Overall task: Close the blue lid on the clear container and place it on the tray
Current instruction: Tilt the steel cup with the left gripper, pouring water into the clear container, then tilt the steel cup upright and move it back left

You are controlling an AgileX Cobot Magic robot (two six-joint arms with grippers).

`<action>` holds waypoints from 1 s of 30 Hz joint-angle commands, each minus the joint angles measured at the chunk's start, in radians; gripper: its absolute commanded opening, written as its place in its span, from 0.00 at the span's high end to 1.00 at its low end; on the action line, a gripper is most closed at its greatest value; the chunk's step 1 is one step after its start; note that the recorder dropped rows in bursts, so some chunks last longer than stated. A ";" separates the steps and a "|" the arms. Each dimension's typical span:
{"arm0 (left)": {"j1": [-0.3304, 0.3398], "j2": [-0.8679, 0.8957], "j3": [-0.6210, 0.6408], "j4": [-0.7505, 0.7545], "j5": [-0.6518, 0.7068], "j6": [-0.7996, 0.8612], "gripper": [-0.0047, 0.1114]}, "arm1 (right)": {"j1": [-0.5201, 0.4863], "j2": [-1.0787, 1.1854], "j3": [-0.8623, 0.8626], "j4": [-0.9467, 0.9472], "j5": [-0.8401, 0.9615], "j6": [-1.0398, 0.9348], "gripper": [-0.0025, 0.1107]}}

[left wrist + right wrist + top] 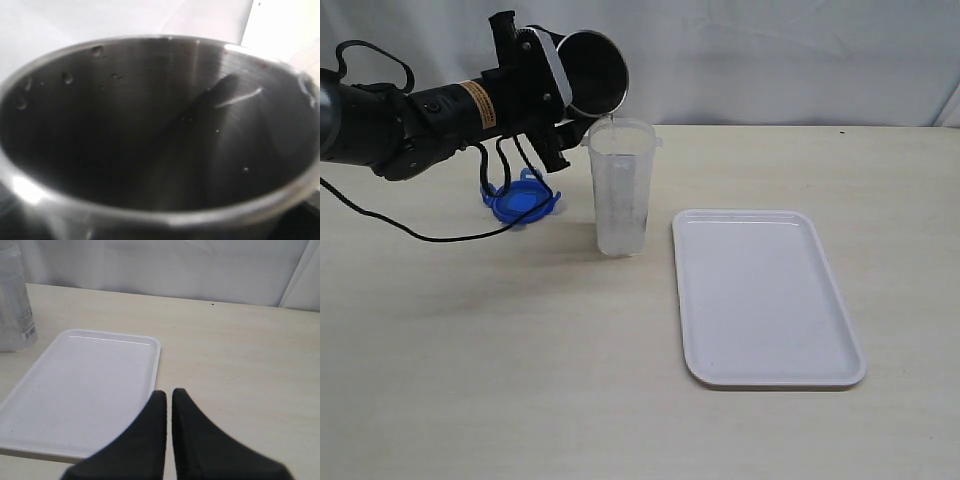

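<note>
The clear container (620, 188) stands upright and uncovered on the table, left of the white tray (760, 300); its side also shows in the right wrist view (14, 305). The blue lid (522, 201) lies on the table behind and left of the container, partly under the left arm. My left gripper (552, 92) is shut on a grey steel cup (592, 72), tipped over the container's rim with a thin stream falling in. The cup's inside (150, 130) fills the left wrist view, hiding the fingers. My right gripper (168, 394) is shut and empty, held up clear of the tray.
The left arm's black cables (410, 228) trail across the table at the left. A white backdrop stands behind the table. Bare tabletop lies in front of the container and right of the tray.
</note>
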 commanded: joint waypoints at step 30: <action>0.164 -0.017 -0.021 -0.511 0.118 -0.618 0.96 | -0.004 -0.005 0.002 0.002 -0.010 -0.001 0.94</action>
